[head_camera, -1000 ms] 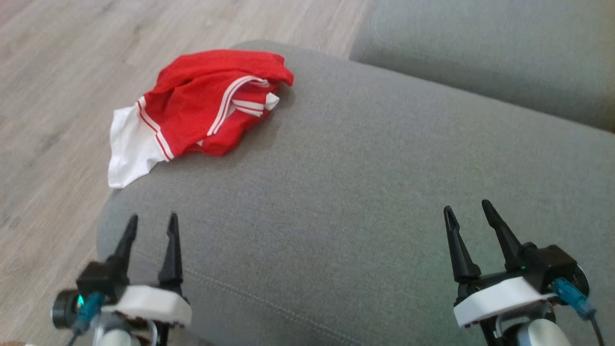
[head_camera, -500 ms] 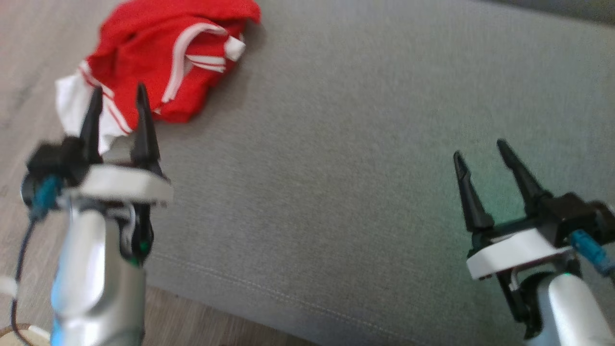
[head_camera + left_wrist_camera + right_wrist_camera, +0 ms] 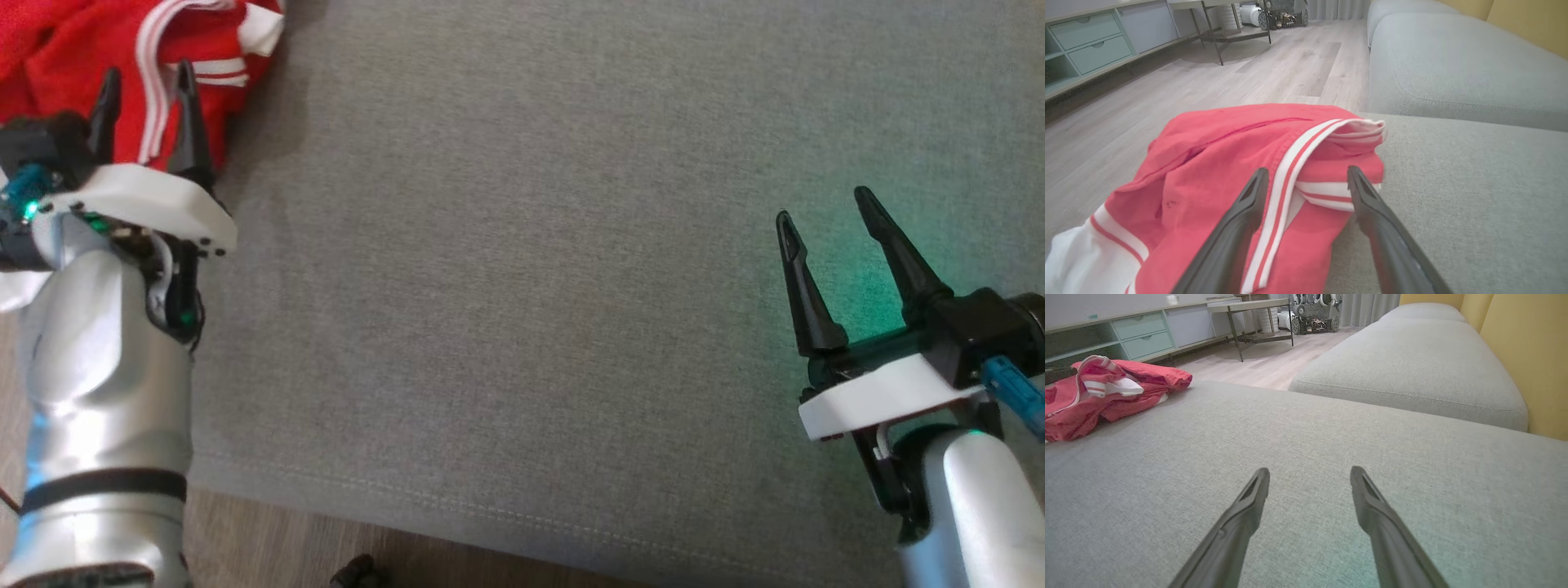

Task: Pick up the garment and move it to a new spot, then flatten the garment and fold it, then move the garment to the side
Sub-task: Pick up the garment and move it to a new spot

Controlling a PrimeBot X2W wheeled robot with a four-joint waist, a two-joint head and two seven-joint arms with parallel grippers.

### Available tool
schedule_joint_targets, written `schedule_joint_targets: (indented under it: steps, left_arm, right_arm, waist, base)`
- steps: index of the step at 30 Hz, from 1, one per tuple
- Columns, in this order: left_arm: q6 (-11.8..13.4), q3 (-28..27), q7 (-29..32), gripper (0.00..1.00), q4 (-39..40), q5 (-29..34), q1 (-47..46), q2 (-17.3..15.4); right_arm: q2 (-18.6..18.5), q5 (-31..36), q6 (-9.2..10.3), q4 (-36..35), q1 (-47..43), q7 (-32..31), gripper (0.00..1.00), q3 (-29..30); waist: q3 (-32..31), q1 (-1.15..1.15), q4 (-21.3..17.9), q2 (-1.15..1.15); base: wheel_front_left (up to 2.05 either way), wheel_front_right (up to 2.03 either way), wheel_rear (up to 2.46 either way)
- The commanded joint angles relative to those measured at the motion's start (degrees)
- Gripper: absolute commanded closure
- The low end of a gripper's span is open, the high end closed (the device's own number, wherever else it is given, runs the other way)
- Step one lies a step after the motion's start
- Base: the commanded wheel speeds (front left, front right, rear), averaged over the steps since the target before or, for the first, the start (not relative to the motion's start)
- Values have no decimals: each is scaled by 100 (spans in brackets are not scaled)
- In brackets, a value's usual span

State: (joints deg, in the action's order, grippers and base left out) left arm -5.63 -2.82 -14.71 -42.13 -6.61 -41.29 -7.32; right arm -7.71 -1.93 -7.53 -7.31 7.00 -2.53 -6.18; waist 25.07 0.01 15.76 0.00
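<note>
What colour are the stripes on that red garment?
White, running along the red garment, with a thin red line between them. The left wrist view shows it best.

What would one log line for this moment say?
left jaws: open, over red garment | right jaws: open, above sofa | garment: crumpled, not yet gripped

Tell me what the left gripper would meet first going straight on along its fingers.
Probably the crumpled red garment with white stripes, lying before the open left gripper; depth is unclear.
</note>
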Motion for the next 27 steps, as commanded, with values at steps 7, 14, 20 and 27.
schedule_joint_targets:
  steps: [7, 14, 20, 27]
  left_arm:
    - [161, -305, -29, 0, -478, 118, -610, -569]
    - [158, -243, -29, 100, -772, 293, -812, -913]
    - [189, -274, -29, 100, -173, 340, -698, -1050]
    - [130, -203, -29, 100, 1326, 399, -317, -1026]
  right_arm:
    - [7, 14, 4, -144, 210, 58, 0, -193]
    - [31, -62, 4, -21, 278, 127, 0, -211]
    - [137, -96, 4, 116, 240, 242, 0, -160]
    - [275, -187, 4, 306, 189, 449, 0, -95]
  waist:
    - [137, -1, -137, 0]
    - [81, -1, -230, 0]
    - [-115, -1, -248, 0]
    - [-580, -1, -227, 0]
  base:
    - [0, 0, 0]
    - [0, 0, 0]
    - [0, 0, 0]
    - [0, 0, 0]
